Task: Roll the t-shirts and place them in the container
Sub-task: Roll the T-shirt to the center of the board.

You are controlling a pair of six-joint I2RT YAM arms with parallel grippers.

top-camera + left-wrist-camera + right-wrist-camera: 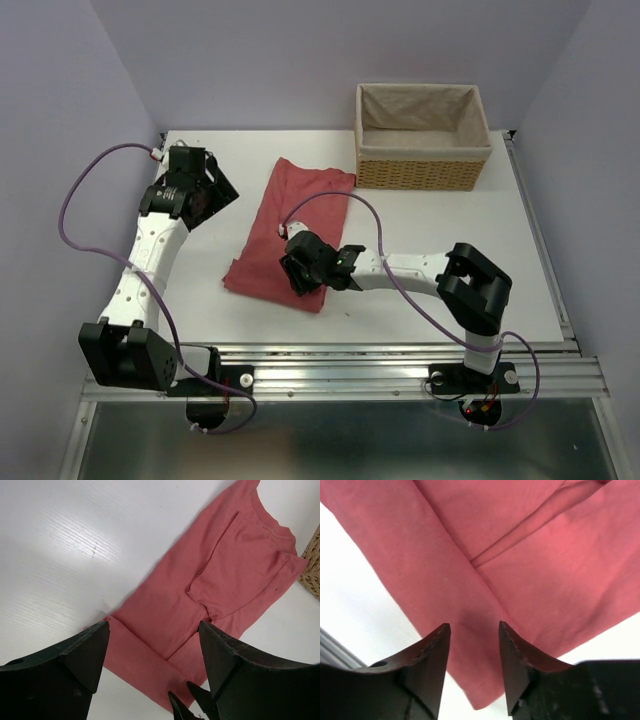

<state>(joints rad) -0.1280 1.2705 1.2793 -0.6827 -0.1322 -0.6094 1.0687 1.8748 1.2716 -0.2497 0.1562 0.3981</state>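
My left arm (150, 255) and right arm (405, 270) are built alike: smooth white shells joined by blocky black housings, the bulkiest nearest the metal rail (400, 365). Small dark screw holes dot the left shell. A thin purple cable (75, 190) loops off my left arm, a second purple cable (372, 212) off my right. My left fingers (75, 665) and right fingers (427, 665) are matte black wedges, scuffed at the edges.

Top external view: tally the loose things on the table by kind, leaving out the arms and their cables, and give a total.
Salmon-red t-shirt: 1
Wicker basket: 1
Total: 2
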